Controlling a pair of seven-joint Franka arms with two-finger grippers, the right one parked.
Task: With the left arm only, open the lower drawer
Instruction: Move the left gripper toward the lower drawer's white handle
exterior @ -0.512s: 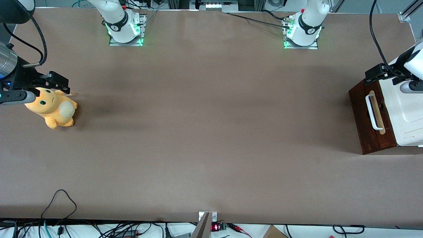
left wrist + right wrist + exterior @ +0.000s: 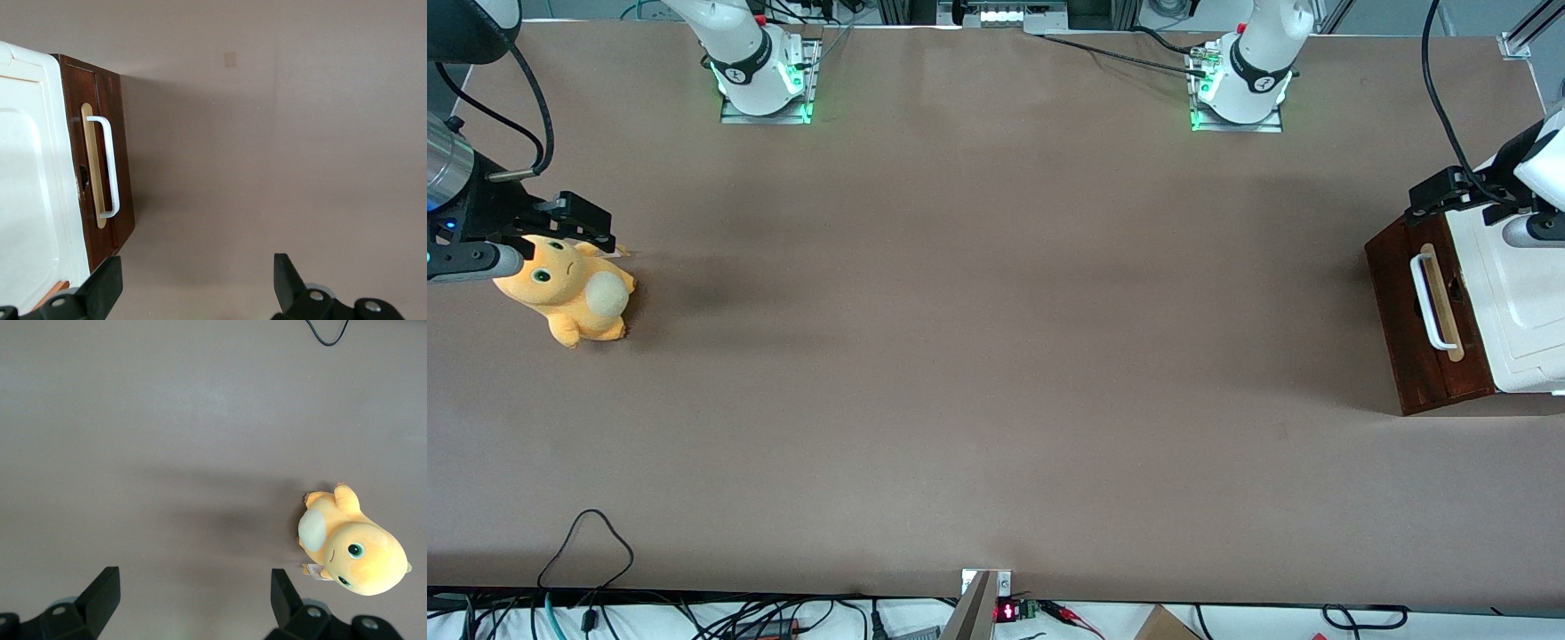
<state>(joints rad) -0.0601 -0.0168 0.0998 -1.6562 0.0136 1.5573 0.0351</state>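
I judge nothing done yet: the drawer (image 2: 100, 167) looks shut, my gripper (image 2: 193, 283) hovers above the cabinet (image 2: 1516, 293), fingers wide apart, holding nothing, handle (image 2: 110, 167) untouched.

Overhead front view of the whole table (image 2: 996, 356); left wrist view straight down, sharing the lower drawer (image 2: 1414, 324) (image 2: 107, 167).

Glossy white left arm (image 2: 1543, 156) with black joint sections, black looping cable, green-lit base; small black two-finger pincer (image 2: 197, 287), screws visible.
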